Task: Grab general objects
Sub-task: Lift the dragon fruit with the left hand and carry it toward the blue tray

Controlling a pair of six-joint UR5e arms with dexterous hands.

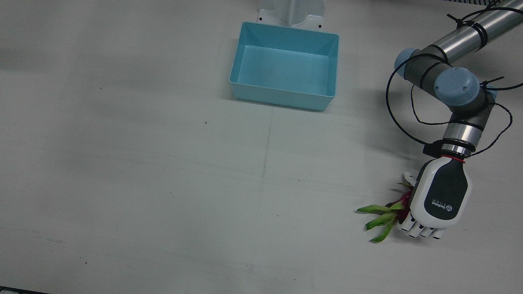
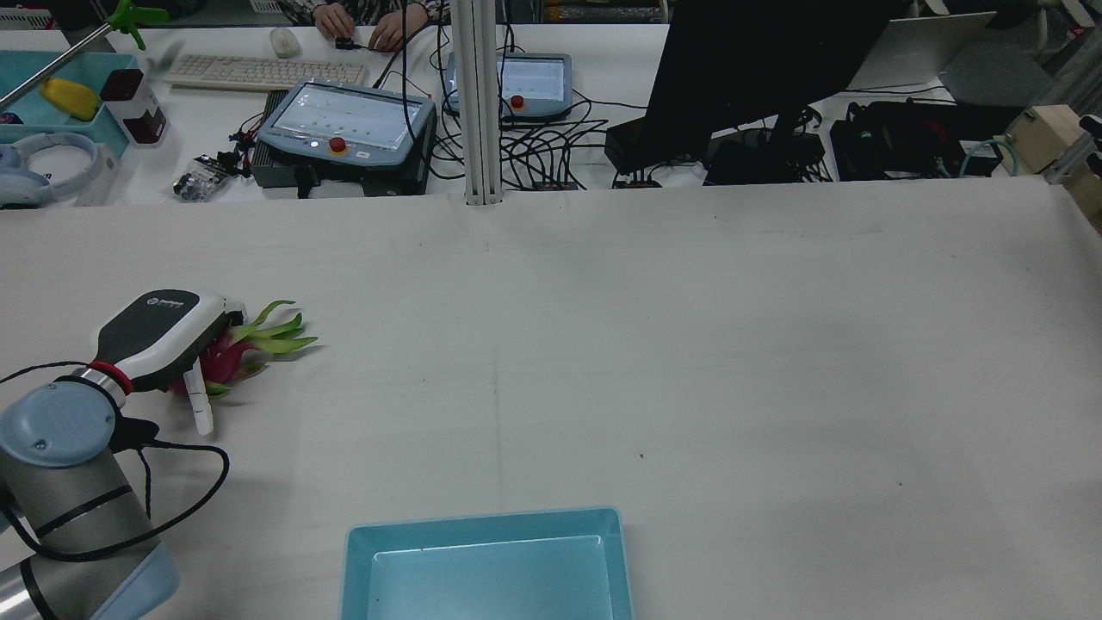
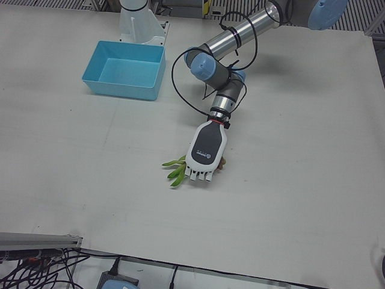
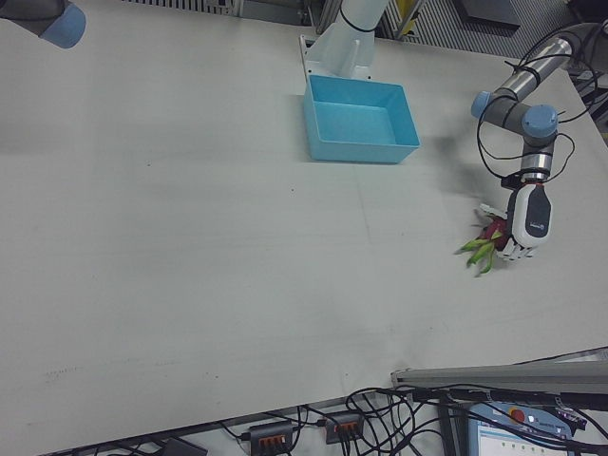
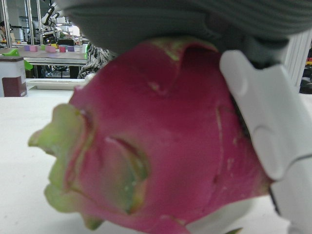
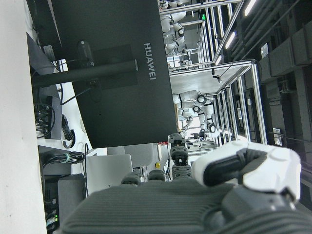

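Observation:
A pink dragon fruit (image 1: 402, 202) with green leaf tips lies on the white table at its left-arm side. My left hand (image 1: 439, 198) lies palm-down on top of it, fingers curled over its far end, the thumb against its side. The rear view shows the fruit (image 2: 222, 360) under the hand (image 2: 159, 331), leaves poking out. The left hand view is filled by the fruit (image 5: 161, 136) pressed under the palm, a white finger (image 5: 263, 126) touching it. My right hand (image 6: 195, 204) shows only in its own view, holding nothing and facing away from the table.
A light-blue empty bin (image 1: 282, 98) stands at the table's robot-side middle, well away from the fruit; it also shows in the rear view (image 2: 482, 519). Monitors, a keyboard and cables (image 2: 551, 146) lie beyond the table's far edge.

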